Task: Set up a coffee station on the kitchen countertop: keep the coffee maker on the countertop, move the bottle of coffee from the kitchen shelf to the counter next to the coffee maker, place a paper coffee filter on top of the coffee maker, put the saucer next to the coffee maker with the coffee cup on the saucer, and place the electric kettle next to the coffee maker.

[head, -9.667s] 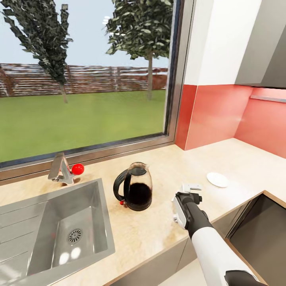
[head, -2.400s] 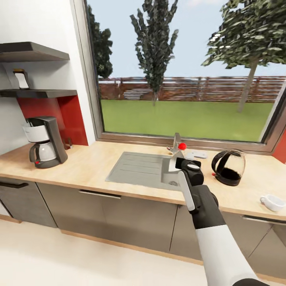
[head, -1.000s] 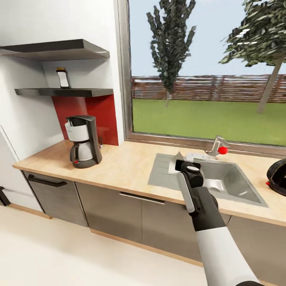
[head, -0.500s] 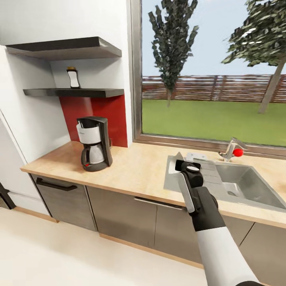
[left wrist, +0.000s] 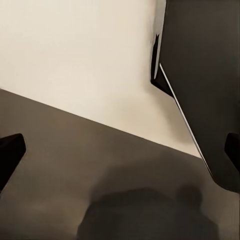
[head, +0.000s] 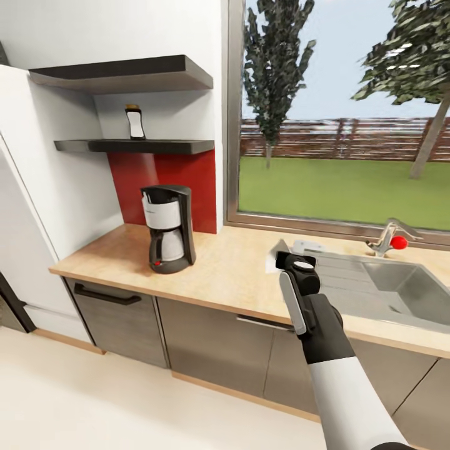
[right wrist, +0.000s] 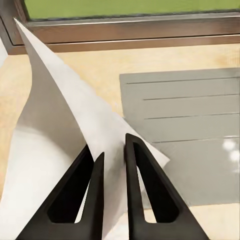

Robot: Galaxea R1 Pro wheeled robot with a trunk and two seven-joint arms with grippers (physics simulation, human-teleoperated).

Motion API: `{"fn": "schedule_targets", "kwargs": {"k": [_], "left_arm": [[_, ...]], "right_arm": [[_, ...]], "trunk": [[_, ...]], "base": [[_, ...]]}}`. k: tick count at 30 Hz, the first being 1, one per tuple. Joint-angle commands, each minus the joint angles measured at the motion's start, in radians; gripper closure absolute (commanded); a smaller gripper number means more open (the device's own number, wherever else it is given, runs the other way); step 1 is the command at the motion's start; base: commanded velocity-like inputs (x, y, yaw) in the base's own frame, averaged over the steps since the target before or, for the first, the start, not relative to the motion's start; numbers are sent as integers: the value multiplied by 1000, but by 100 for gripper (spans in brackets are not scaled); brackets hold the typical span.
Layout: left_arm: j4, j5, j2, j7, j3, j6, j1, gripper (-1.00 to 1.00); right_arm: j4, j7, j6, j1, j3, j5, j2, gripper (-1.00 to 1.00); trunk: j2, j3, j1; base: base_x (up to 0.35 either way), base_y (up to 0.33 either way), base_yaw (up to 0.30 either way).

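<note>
Compared with the earlier head views, the whole view was shifted leftward along the kitchen countertop [head: 225, 275], a camera and base movement rather than a movement of objects: the coffee maker [head: 167, 228] was brought nearer the middle of the view, while the sink [head: 400, 290] was carried toward the right edge. The right gripper [head: 289, 255] was kept raised in front of the robot, its fingers [right wrist: 92, 200] pinched narrowly on the paper coffee filter [right wrist: 65, 145], of which a white corner was seen beside the gripper in the head view. By judgement, the filter was being carried toward the coffee maker, and placement on its top was not yet done. The left gripper [left wrist: 120, 150] was held wide apart with nothing between its tips, above floor and a dark cabinet face. One coffee maker was counted at the left on the countertop. One bottle of coffee [head: 134, 122] stood on the lower kitchen shelf [head: 134, 146] above the machine; two shelves were counted. One filter was counted.
</note>
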Motion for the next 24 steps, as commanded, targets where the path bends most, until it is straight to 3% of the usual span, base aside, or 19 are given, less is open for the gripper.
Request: {"fn": "schedule_targets", "kwargs": {"k": [1, 24], "left_arm": [[0, 2, -1, 1, 3, 0, 0, -100], [0, 2, -1, 1, 1, 0, 0, -100]], "right_arm": [[-1, -12, 0, -1, 1, -14, 0, 100], [0, -12, 0, -1, 1, -14, 0, 100]], "trunk": [[-2, -2, 1], [-2, -2, 1]], "base": [[33, 333, 0], [2, 334, 0]]}}
